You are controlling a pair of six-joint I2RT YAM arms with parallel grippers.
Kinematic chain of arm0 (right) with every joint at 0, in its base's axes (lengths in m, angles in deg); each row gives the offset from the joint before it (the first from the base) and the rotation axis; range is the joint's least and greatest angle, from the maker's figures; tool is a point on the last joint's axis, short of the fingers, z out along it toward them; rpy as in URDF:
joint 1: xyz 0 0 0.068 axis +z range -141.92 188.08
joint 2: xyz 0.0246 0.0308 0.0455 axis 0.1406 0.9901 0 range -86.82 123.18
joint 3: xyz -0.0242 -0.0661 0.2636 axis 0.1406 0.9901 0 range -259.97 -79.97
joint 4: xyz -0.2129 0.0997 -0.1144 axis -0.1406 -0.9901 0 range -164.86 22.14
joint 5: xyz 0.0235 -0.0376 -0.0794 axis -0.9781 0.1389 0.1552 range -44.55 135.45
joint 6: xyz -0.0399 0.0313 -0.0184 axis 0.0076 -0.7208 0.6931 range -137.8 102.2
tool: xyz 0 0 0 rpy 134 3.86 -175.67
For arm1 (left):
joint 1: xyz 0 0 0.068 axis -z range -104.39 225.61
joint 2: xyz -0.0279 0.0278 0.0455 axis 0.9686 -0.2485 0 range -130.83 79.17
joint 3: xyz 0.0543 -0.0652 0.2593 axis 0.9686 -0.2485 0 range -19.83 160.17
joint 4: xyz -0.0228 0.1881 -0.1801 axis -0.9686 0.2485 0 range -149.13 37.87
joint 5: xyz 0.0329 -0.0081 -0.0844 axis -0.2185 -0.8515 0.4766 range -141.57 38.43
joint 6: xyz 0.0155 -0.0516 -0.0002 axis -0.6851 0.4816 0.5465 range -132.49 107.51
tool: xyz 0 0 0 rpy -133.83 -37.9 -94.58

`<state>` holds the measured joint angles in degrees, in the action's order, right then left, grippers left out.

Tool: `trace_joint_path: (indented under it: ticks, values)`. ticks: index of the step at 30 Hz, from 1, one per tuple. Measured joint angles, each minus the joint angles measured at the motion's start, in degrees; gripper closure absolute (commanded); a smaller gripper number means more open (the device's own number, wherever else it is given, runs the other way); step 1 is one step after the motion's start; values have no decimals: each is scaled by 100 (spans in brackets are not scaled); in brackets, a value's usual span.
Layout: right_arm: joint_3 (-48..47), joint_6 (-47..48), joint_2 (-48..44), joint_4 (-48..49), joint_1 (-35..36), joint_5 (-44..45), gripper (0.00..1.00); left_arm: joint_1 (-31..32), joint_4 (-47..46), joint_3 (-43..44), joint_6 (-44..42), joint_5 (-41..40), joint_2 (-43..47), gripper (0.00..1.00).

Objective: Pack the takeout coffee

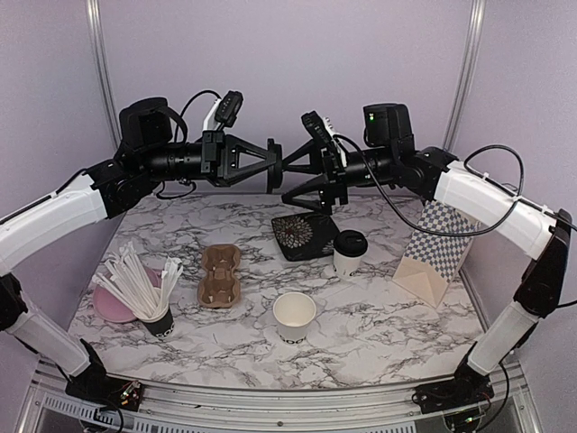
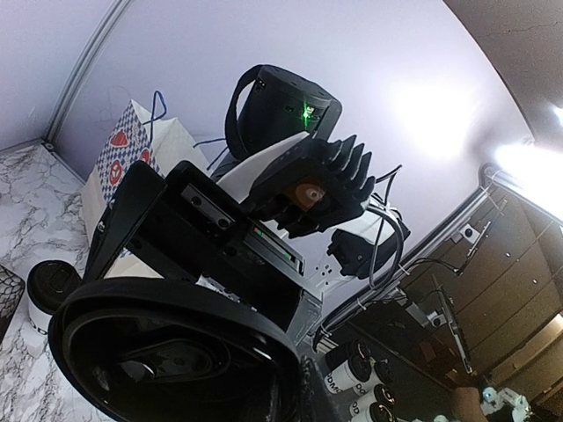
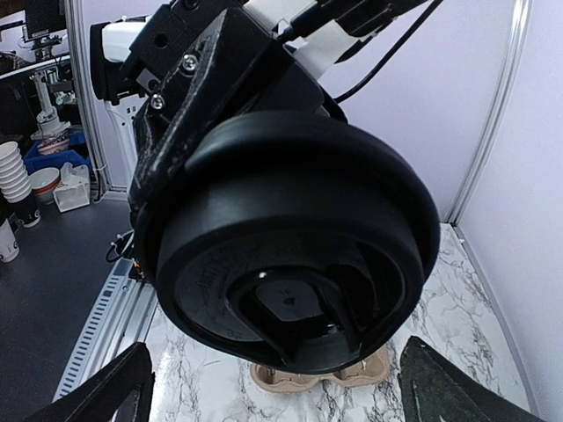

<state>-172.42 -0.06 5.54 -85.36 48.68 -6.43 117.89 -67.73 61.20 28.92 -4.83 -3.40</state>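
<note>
Up high, L gripper (image 1: 267,165) pinches a black lid (image 3: 290,255) by its edge; R gripper (image 1: 287,176) is wide apart, empty. On the table (image 1: 379,334) nr the tray (image 1: 220,276) stand a lidded cup (image 1: 349,254) & an open cup (image 1: 294,317). Cups are prob. light, squishy: hold sides gently.

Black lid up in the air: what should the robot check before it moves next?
1. Left gripper shut on the black lid: ok.
2. Right gripper open wide, facing the lid: ok.
3. Lid far enough between the right fingers to grab: cannot tell.
4. Open cup upright, no lid on it: ok.
5. Second cup already lidded: ok.
6. Cup tray pockets empty: ok.
</note>
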Motion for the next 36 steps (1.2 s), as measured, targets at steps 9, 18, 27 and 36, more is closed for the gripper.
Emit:
trace_joint_path:
  ticks: [9,18,27,36]
  values:
    - [-179,-251,31,103,0,-7,5,63,-55,0,76,37,0,94]
    - [-225,-516,35,210,2,-4,7,70,-85,0,149,35,-2,94]
    - [-225,-702,37,251,39,-4,9,70,-192,-22,199,24,-11,94]
    - [-225,-852,39,254,96,35,14,70,-223,-33,216,-20,-42,94]
